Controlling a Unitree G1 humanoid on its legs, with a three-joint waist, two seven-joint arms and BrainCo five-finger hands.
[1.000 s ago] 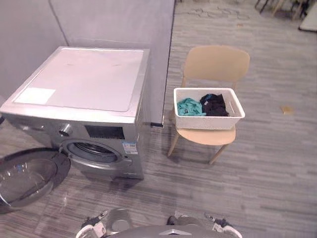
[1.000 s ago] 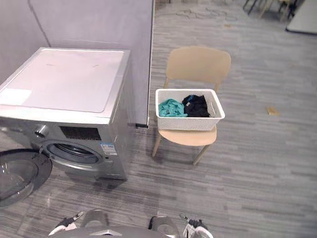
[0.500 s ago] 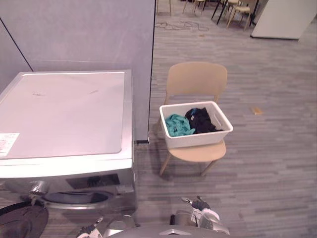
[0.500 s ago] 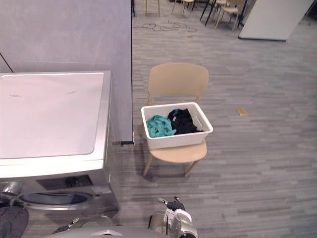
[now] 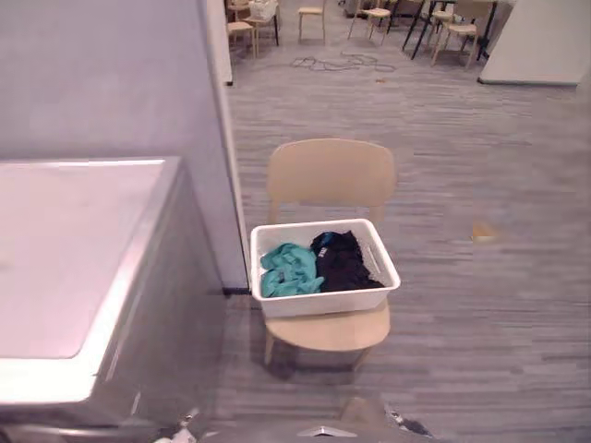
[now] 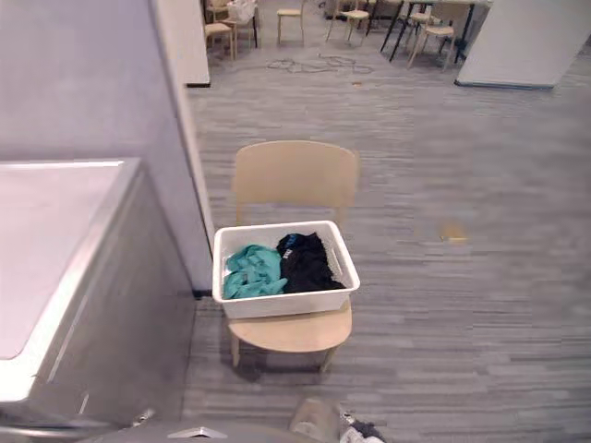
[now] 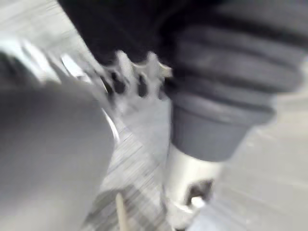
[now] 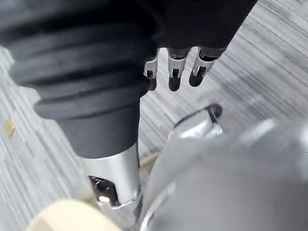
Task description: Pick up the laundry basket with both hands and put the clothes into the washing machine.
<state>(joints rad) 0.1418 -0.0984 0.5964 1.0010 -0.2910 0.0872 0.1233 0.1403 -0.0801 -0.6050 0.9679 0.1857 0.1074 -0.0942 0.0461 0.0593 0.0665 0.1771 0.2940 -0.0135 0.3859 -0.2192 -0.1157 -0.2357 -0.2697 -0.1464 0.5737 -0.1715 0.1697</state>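
A white laundry basket [image 5: 323, 303] rests on the seat of a tan chair [image 5: 331, 177], a little right of the washing machine [image 5: 74, 268]. Inside it lie a teal garment [image 5: 288, 269] on the left and a black garment [image 5: 343, 260] on the right. Of the washing machine I see the pale top and its grey right side. My left hand [image 7: 144, 72] hangs low over the floor with relaxed fingers and holds nothing. Just as loose and empty is my right hand [image 8: 174, 72], also low over the floor, well short of the basket.
A grey partition wall [image 5: 111, 74] stands behind the washing machine and ends just left of the chair. Striped grey floor spreads to the right, with a small tan scrap [image 5: 485, 233] on it. Several chairs and tables [image 5: 369, 14] stand far at the back.
The camera has swung right and come closer: the washer's door and drum opening have left the picture, and the chair with the basket sits nearer and more central. The basket itself has not moved.
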